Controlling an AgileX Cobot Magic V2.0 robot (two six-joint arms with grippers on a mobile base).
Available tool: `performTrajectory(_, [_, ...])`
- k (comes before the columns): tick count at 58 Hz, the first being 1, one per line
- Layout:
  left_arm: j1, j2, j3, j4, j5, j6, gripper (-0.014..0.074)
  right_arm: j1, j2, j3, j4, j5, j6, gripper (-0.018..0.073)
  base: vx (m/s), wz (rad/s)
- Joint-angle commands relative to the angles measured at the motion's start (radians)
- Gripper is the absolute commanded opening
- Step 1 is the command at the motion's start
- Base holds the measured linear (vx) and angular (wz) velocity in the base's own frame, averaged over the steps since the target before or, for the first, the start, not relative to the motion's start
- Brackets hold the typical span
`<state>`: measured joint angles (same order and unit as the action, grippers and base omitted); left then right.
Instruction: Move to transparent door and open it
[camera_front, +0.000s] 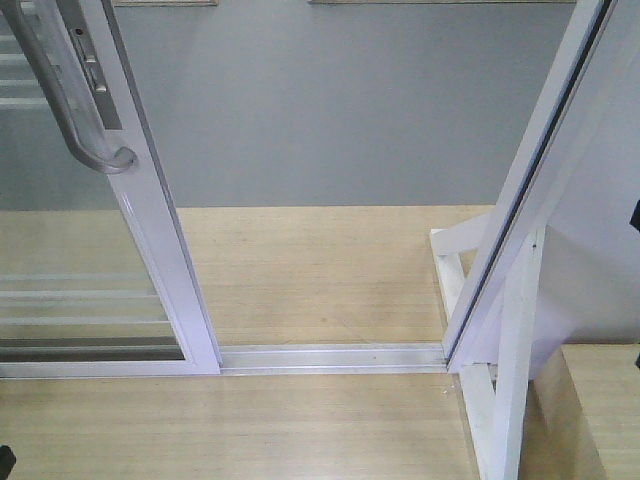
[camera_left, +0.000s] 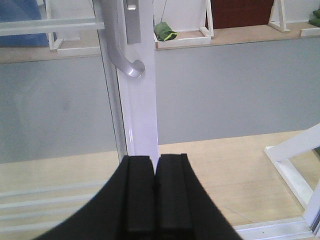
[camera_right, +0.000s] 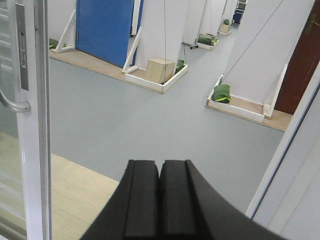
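Left gripper (camera_left: 156, 167) and right gripper (camera_right: 160, 172) are sitting fully closed, gripping nothing. The transparent door (camera_front: 150, 200) is standing at left, its grey handle (camera_front: 70, 100) untouched; a floor track (camera_front: 330, 357) and white frame post (camera_front: 530, 200) are bordering the gap.

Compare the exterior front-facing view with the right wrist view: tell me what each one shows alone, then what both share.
Front view only: the floor track running across the gap to the white door-frame post, and the thin white bars low on the glass.

Right wrist view only: the shut right gripper, a blue panel, a cardboard box and green bags beyond.

Both: the transparent door with its grey handle, and the grey floor.
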<state>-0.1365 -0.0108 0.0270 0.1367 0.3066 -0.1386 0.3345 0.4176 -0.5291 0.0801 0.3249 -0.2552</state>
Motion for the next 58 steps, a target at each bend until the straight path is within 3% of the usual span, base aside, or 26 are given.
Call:
performTrajectory(1, [-0.003,-0.013,0.022,-0.008,-0.077,-0.002,0.0,-0.004,0.007,-0.031,0.0,-0.084,-0.006,-0.0001,0.0,0.0])
performTrajectory(44, [-0.003,-0.013,0.022,-0.007,-0.067,-0.002,0.0,-0.004,0.007,-0.028,-0.004,-0.082,-0.006,-0.0001,0.0,0.0])
performTrajectory(50, [-0.003,-0.013,0.022,-0.007,-0.067,-0.002,0.0,-0.004,-0.026,0.046,-0.014,-0.141,-0.007,-0.0001,0.0,0.0])
performTrajectory(58, [-0.003,-0.013,0.022,-0.007,-0.067,-0.002,0.0,-0.004,-0.142,0.298,-0.005,-0.361,-0.007,-0.0001,0.0,0.0])
